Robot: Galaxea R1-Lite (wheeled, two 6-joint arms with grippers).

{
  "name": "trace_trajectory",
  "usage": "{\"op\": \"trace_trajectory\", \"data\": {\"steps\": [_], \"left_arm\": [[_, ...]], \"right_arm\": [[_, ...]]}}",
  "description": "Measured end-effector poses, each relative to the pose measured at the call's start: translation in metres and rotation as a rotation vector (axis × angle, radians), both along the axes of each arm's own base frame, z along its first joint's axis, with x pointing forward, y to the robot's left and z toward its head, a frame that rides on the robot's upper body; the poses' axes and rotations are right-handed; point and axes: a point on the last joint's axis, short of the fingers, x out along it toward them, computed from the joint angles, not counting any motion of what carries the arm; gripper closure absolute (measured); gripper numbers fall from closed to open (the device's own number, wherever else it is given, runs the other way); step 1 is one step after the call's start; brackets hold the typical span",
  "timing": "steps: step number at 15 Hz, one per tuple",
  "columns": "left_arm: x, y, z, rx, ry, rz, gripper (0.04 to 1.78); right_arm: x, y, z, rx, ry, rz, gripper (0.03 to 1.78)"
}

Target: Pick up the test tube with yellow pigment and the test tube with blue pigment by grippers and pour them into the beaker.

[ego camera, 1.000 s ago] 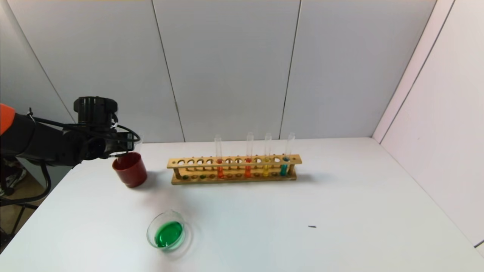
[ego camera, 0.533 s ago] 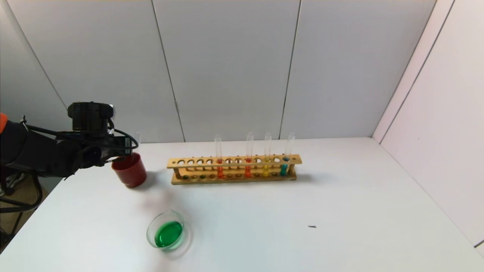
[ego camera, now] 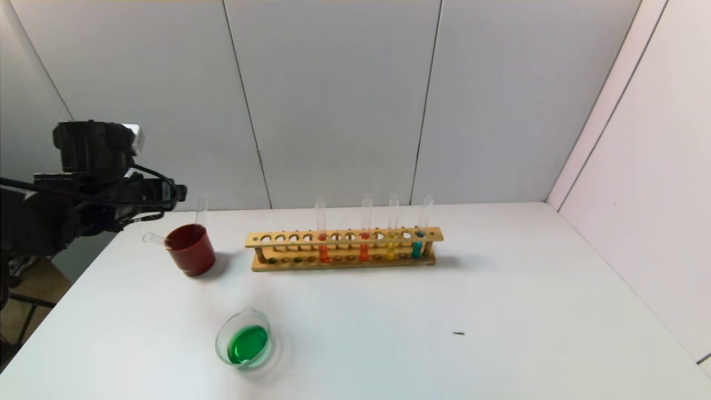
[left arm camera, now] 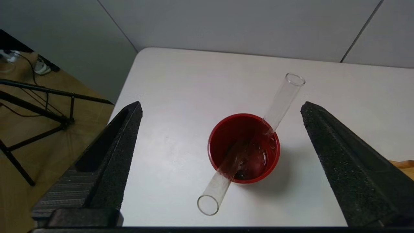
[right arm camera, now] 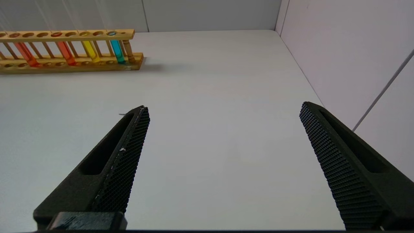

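White surface: left pincer apart above dark red opaque cup; two leaning empty glass tubes could tip cup. Right pincer apart, idle near right edge.

two empty tubes jut from the red cup, blocking its mouth.

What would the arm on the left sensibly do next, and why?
Probably swing away from the red cup to the left. The left gripper is open and holds nothing; two empty tubes lean in the cup, and the beaker already holds green liquid. A yellow tube and a blue tube stand in the rack. The right gripper is open over bare table.
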Motion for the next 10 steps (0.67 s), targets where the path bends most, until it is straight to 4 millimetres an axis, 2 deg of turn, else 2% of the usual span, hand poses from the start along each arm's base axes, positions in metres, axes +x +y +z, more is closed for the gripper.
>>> {"op": "trace_trajectory", "data": {"steps": [3, 6, 8, 10], "left_arm": [[-0.037, 0.0, 0.04, 0.019, -0.055, 0.009, 0.08], [-0.094, 0.0, 0.077, 0.026, -0.092, 0.014, 0.08], [-0.136, 0.0, 0.091, 0.026, -0.105, 0.013, 0.08], [-0.177, 0.001, 0.094, 0.026, -0.122, 0.013, 0.08]], "right_arm": [[0.0, 0.0, 0.0, 0.0, 0.0, 0.0, 0.11], [0.0, 0.0, 0.0, 0.0, 0.0, 0.0, 0.11], [0.0, 0.0, 0.0, 0.0, 0.0, 0.0, 0.11], [0.0, 0.0, 0.0, 0.0, 0.0, 0.0, 0.11]]}}
